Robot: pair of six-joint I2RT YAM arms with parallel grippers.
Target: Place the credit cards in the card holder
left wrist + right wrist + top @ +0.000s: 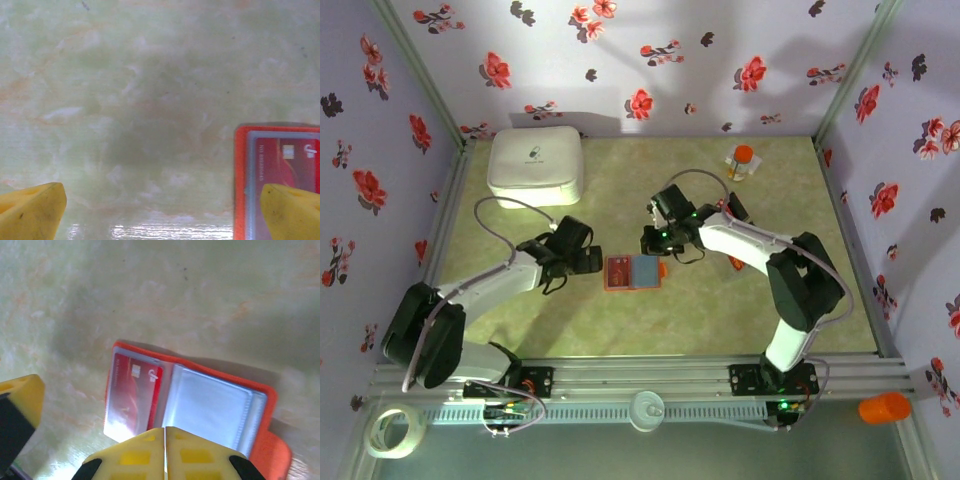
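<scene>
Left end effector [161, 212] hung wide open just left of the flat orange-red folding card holder [634, 272]. The holder lay unfolded on the pale green marbled bench [720, 310] between both arms, long axis left to right, clasp tab pointing right. A glossy red credit card [134, 392] sat in its left pocket. Right end effector [165, 452], fingertips pressed together with nothing seen between them, hovered at the holder's far right side, about equally near.
</scene>
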